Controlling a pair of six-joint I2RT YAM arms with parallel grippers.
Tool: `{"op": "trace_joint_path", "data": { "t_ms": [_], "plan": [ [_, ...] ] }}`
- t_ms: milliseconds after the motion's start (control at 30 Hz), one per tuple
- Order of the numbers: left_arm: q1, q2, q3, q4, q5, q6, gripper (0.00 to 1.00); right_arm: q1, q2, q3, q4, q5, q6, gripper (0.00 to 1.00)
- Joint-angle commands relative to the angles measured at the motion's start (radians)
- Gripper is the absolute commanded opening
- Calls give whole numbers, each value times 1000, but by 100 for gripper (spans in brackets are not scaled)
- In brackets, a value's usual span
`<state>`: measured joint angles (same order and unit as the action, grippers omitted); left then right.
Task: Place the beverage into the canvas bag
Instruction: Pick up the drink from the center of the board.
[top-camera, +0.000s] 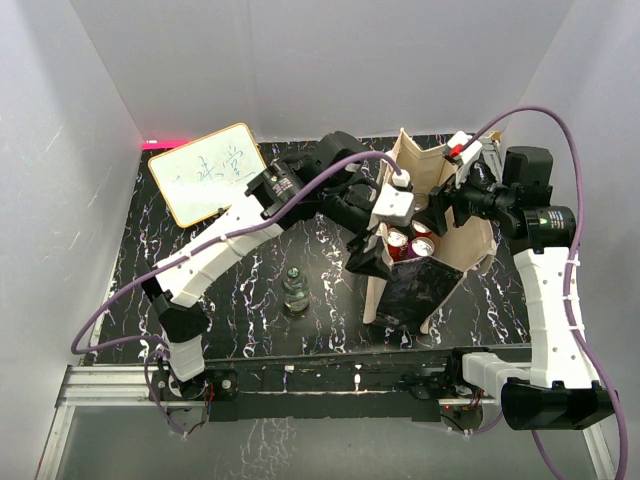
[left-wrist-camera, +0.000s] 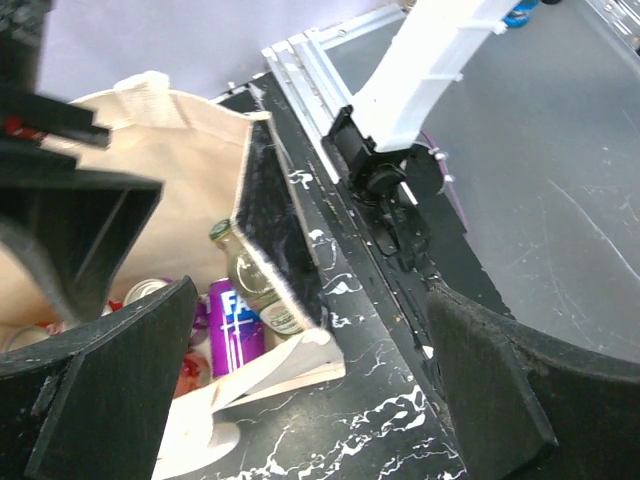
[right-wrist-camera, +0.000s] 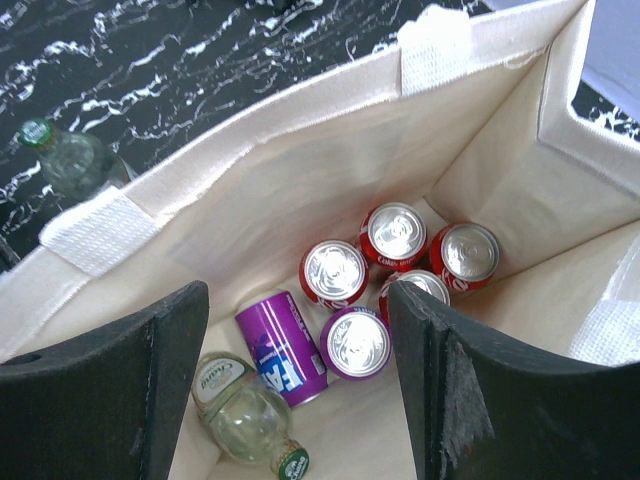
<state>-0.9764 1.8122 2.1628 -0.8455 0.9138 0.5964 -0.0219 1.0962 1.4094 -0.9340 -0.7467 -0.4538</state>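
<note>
Nearest us, the bottle (top-camera: 295, 290) stands upright on the black marbled table (top-camera: 240, 330), well apart from both arms, at about 9 o'clock of the canvas bag (right-wrist-camera: 280, 180). We take it to be the beverage not yet packed. It looks clear, hard and round, so we judge it slick, heavier than a can, and breakable if it is glass. We would grip the wide body below the green cap, not the narrow neck.

Further on, the left gripper (left-wrist-camera: 310, 300) hangs by the bag's 9 o'clock wall, its fingers spread wide and holding nothing. The right gripper (right-wrist-camera: 295, 300) hovers above the bag's mouth, its fingers likewise apart and empty. Inside lie four red cans (right-wrist-camera: 397, 232), two purple cans (right-wrist-camera: 355, 343) and a second bottle (right-wrist-camera: 240, 415) on its side. Farthest, at 11 o'clock, sits a whiteboard (top-camera: 210, 172).
</note>
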Motion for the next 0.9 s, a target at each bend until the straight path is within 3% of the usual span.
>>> {"op": "trace_joint_path", "data": {
  "t_ms": [0,167,300,400,667,867],
  "plan": [
    [86,-65,47,-10,23,-38,97,-4,3,106,100,-80,57,74],
    [259,-151,-32,47,-16,-126,96,-4,9,162,175,-168,130,72],
    [430,-246,-184,158,-80,-283,95,12,46,214,199,-209,166,72],
    [550,-331,-292,184,-121,-312,94,43,74,230,209,-208,170,72],
    [595,-536,-638,-1,-152,-110,95,92,102,171,250,-177,186,72],
    [594,-583,-842,-42,-157,-54,93,110,102,120,244,-175,186,72]
  ]
}}
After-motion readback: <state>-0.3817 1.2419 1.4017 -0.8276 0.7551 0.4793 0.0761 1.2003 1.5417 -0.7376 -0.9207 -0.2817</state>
